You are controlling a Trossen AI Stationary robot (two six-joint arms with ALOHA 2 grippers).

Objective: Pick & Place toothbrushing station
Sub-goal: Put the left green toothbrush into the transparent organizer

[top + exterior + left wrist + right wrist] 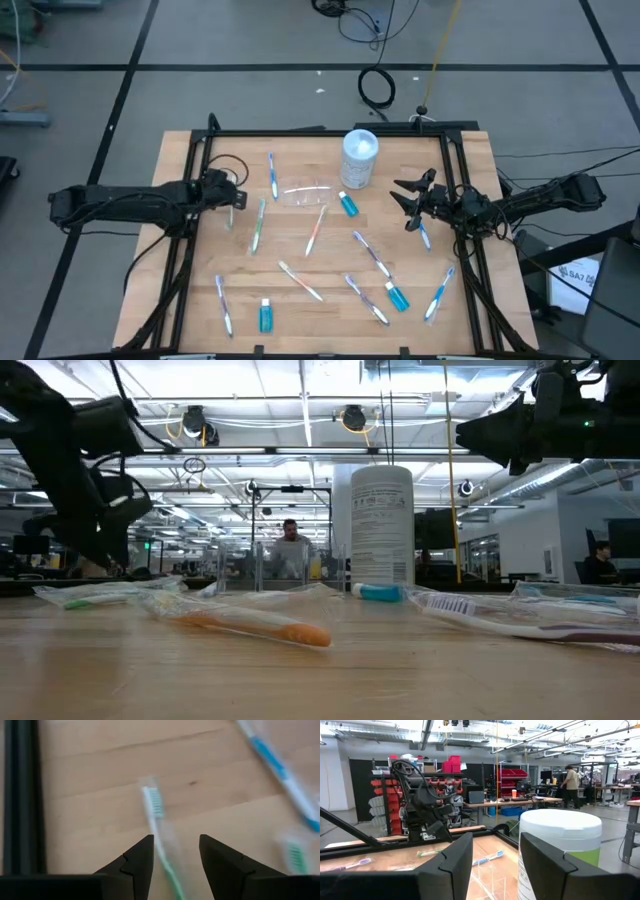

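Observation:
Wrapped toothbrushes lie flat and scattered over the wooden table: a green one (257,225), a blue one (272,175), an orange one (316,230) and several more toward the near edge. A clear plastic holder with upright dividers stands at the far middle of the table. Three blue tubes (348,205) (265,315) (397,297) lie flat. My left gripper (176,855) is open and tipped down over the table's left part, above the green toothbrush (155,815) without touching it. My right gripper (496,855) is open and raised at the right, pointing toward the left arm.
A tall white canister (360,158) stands upright at the far middle, close before my right gripper (408,203). A black frame rail (22,795) runs along the table's left side beside my left gripper (232,200). Bare wood lies between the scattered pieces.

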